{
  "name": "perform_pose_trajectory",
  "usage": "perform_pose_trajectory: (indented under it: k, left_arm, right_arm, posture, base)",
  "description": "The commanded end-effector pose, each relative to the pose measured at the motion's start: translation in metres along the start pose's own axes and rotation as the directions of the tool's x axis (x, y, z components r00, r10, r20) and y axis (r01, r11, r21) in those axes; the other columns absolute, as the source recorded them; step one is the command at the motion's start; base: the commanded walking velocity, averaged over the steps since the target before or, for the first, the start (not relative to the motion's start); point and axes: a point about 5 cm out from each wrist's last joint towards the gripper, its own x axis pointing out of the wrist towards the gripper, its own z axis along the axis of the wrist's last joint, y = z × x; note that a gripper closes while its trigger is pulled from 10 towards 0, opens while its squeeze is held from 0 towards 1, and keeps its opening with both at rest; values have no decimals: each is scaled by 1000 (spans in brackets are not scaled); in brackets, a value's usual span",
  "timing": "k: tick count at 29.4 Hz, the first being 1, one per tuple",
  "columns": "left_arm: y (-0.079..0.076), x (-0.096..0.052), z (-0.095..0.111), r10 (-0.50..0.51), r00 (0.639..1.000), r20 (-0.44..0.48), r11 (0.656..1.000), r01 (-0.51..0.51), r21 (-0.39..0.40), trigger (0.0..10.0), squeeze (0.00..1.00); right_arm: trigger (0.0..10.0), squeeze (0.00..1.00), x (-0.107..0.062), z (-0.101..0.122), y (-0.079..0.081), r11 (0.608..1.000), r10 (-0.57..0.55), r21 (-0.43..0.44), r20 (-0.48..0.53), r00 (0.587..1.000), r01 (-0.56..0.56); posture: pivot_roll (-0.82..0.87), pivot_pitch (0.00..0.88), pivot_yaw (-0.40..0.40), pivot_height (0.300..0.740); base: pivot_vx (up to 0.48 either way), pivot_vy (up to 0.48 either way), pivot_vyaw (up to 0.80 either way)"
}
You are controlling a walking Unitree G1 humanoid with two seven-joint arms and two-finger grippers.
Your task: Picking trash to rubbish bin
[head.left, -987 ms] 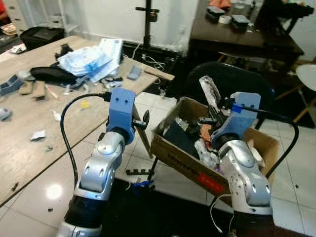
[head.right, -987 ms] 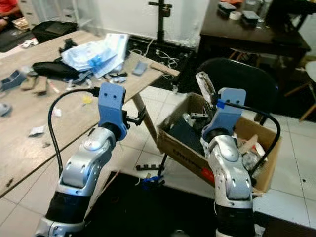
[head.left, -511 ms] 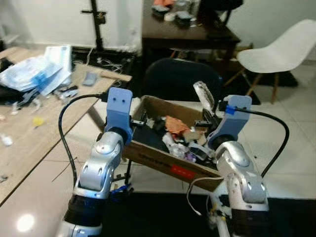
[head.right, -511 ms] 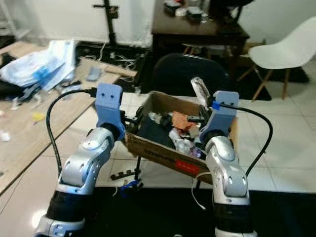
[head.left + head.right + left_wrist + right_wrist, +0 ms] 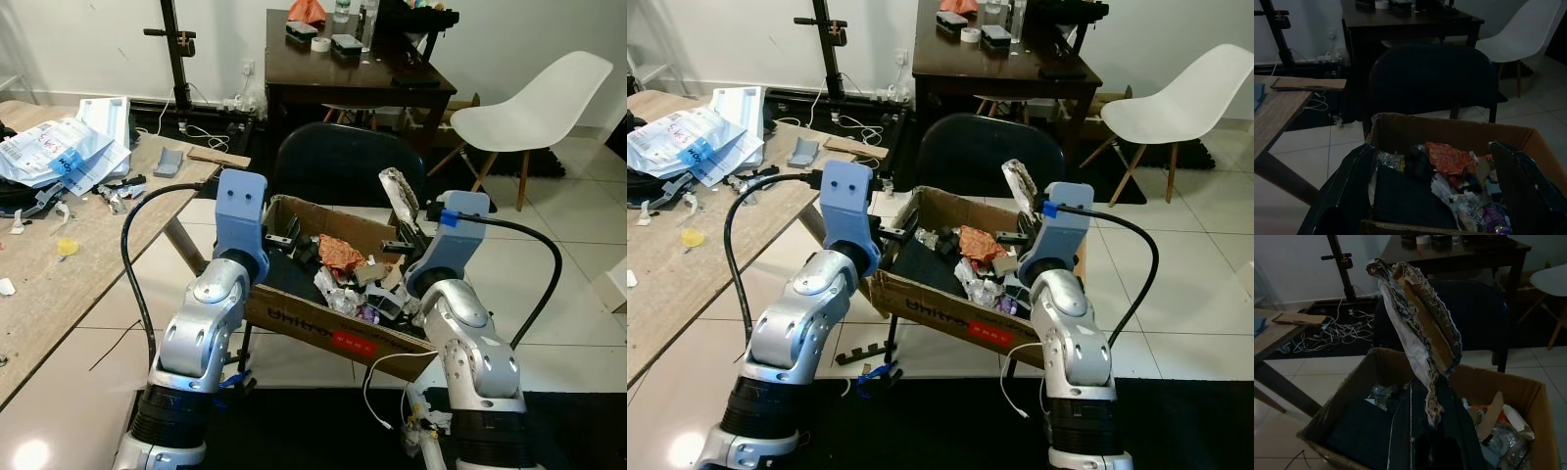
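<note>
My right hand [image 5: 404,233] pinches the crumpled wrapper [image 5: 1418,328] by its lower end: light, fairly stiff. It's over the box [image 5: 338,328]. Left hand [image 5: 1435,196] spread, empty.

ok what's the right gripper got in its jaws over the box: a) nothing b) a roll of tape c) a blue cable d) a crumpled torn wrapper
d: the right gripper is shut on a crumpled torn wrapper, frayed at the edges and sticking up above the open cardboard box of trash.
</note>
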Motion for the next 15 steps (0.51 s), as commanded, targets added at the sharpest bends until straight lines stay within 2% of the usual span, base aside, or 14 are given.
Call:
perform_pose_trajectory:
  k: [1, 15]
  left_arm:
    - [-4, 2, -1, -15, 1000, -3, 1000, 15, -14, 10000, 0]
    - [-7, 2, -1, -39, 999, -2, 999, 38, -19, 10000, 0]
  right_arm:
    - [10000, 0, -1, -2, -3, 1000, -9, -7, -2, 1000, 9]
    - [10000, 0, -6, -8, -10, 999, -32, -16, -22, 999, 32]
  posture:
    - [30, 61, -24, 740]
    - [22, 59, -15, 740]
  base:
    - [307, 0, 0]
    - [363, 0, 0]
